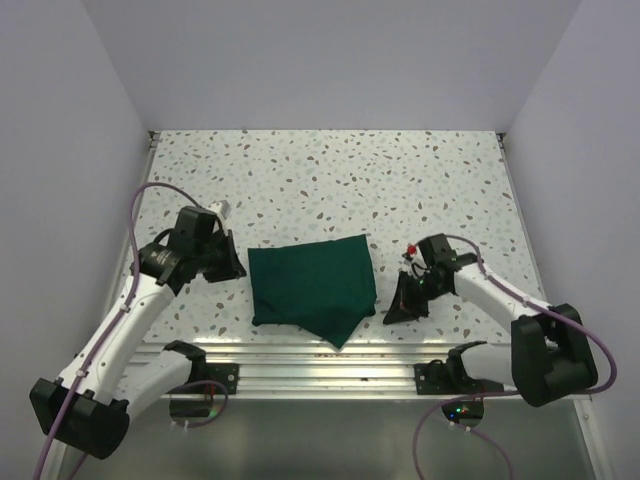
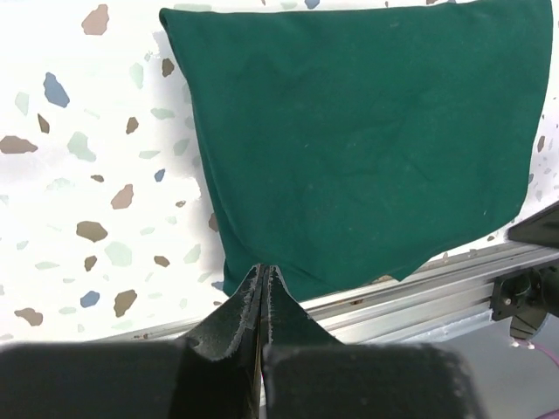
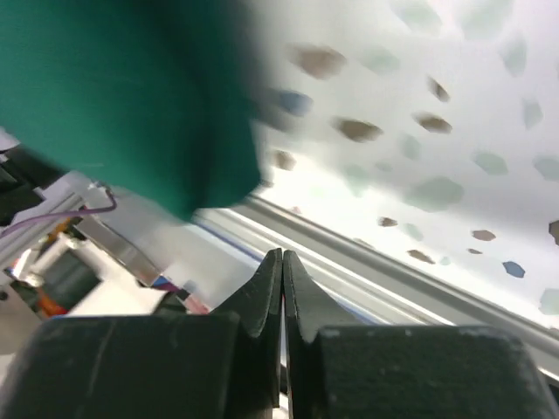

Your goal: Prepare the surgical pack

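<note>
Speckled counter [image 1: 330, 170], pale walls [image 1: 330, 60]: surgical pack [image 1: 312, 283] lies crosswise, corner toward me (my left hand [image 2: 265, 272], right hand [image 3: 281, 257] closed, empty).

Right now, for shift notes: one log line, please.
surgical pack: folded, on table | left gripper: shut, empty | right gripper: shut, empty

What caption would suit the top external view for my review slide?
Folded green surgical pack on the speckled table, lying between the shut, empty left gripper and right gripper.
</note>
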Controlling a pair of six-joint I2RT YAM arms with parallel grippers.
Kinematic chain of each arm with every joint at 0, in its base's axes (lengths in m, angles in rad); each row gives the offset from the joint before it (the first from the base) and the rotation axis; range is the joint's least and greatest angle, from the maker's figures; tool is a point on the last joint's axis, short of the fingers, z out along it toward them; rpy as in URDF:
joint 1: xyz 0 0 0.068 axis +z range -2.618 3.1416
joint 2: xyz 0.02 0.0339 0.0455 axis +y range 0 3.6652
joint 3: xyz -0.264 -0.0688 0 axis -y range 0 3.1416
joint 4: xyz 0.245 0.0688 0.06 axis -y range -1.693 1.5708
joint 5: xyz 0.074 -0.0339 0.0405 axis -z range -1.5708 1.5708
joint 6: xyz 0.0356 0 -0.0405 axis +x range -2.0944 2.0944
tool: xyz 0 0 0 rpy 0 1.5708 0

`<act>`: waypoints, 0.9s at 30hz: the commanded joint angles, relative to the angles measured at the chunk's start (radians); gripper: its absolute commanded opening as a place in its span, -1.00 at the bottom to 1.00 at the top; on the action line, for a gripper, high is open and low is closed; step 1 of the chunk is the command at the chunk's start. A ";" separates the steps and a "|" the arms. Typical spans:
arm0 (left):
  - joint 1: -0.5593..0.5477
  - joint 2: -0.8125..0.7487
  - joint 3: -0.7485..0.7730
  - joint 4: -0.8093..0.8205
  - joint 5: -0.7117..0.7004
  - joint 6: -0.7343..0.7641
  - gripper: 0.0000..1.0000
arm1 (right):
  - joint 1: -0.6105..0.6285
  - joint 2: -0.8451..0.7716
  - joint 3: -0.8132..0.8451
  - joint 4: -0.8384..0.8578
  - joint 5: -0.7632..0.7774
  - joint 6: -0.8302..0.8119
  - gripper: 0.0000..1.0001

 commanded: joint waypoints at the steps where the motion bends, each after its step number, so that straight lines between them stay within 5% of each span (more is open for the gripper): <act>1: -0.003 -0.027 0.025 -0.039 -0.022 -0.016 -1.00 | 0.005 -0.062 -0.214 0.175 -0.075 0.203 -1.00; 3: -0.012 0.002 0.052 -0.047 0.001 0.009 -0.93 | 0.008 -0.081 -0.278 0.262 -0.066 0.280 -1.00; 7: -0.059 0.033 0.087 -0.040 -0.011 0.062 -0.36 | 0.016 -0.070 -0.390 0.394 -0.072 0.377 -1.00; 10: -0.067 0.047 0.112 -0.027 -0.016 0.102 -0.20 | 0.048 0.017 -0.421 0.583 -0.118 0.490 -1.00; 17: -0.078 0.087 0.147 0.014 -0.010 0.141 -0.11 | 0.119 0.218 -0.330 0.836 -0.155 0.658 -1.00; 27: -0.124 0.111 0.151 0.065 -0.126 0.141 -0.04 | 0.091 0.374 0.068 0.661 -0.059 0.598 -1.00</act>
